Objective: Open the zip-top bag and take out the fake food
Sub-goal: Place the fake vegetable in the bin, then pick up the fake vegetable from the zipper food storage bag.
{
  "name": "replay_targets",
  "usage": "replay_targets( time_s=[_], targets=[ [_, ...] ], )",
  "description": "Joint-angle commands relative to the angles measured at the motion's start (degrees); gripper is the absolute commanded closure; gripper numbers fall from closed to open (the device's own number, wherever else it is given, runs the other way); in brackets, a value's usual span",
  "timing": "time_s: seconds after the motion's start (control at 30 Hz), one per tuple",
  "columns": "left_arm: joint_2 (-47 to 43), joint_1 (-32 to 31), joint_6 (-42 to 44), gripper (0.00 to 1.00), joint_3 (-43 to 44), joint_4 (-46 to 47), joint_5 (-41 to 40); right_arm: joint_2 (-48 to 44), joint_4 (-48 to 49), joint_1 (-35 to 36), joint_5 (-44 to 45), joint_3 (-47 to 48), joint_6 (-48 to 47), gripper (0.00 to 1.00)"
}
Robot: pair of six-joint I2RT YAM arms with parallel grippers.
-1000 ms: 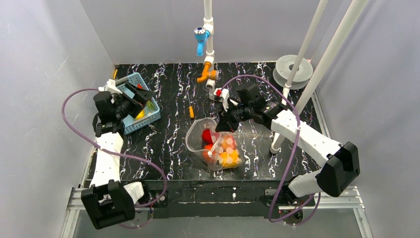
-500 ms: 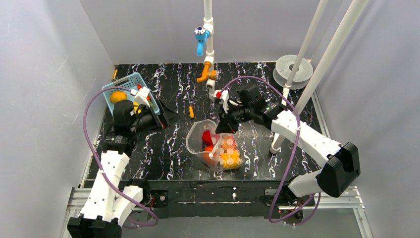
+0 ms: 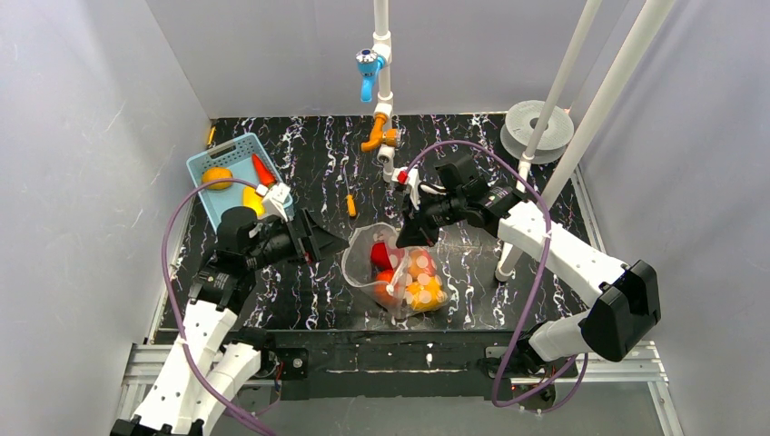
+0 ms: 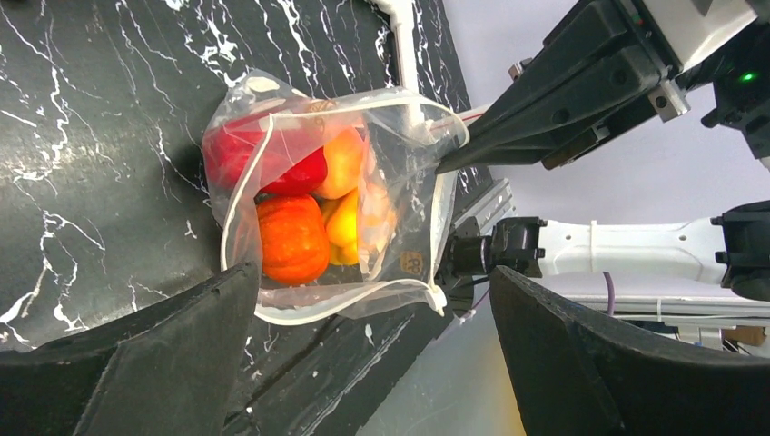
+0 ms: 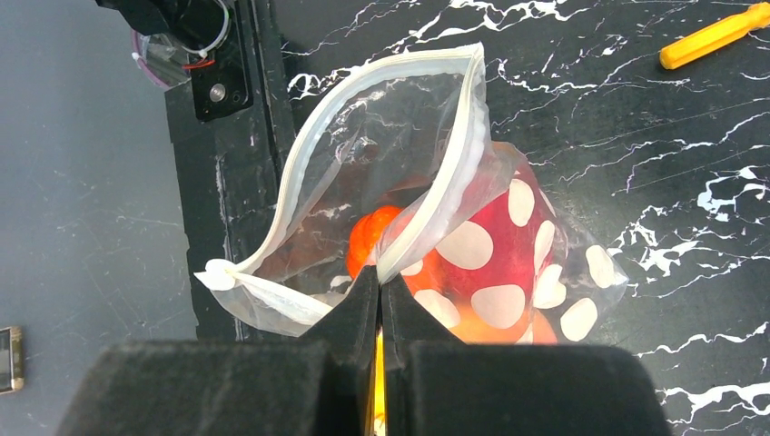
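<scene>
right gripper [image 5: 380, 283] pinched shut on the rim of the zip-top bag [image 5: 381, 154], mouth gaping. bag sits mid-table toward the front edge, fake food [image 4: 292, 238] inside: red, orange, yellow pieces. left gripper [image 4: 368, 295] jaws spread wide, holding nothing, just left of the bag, facing its mouth. blue basket [image 3: 222, 148] far left.
</scene>
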Motion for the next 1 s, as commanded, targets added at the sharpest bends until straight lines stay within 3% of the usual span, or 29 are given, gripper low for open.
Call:
replay_targets(
  time_s=[0.0,0.97],
  targets=[
    [-1.7,-2.6,-0.9,0.02,-1.0,-0.6,-1.2,-1.5,-1.0,-0.4,-2.6,0.3,-1.9,0.99],
    [2.4,-24.2,-2.0,0.02,-2.1,7.0,-18.5,-2.4,-2.2,-0.8,-5.0,-0.7,-4.4,0.99]
  ],
)
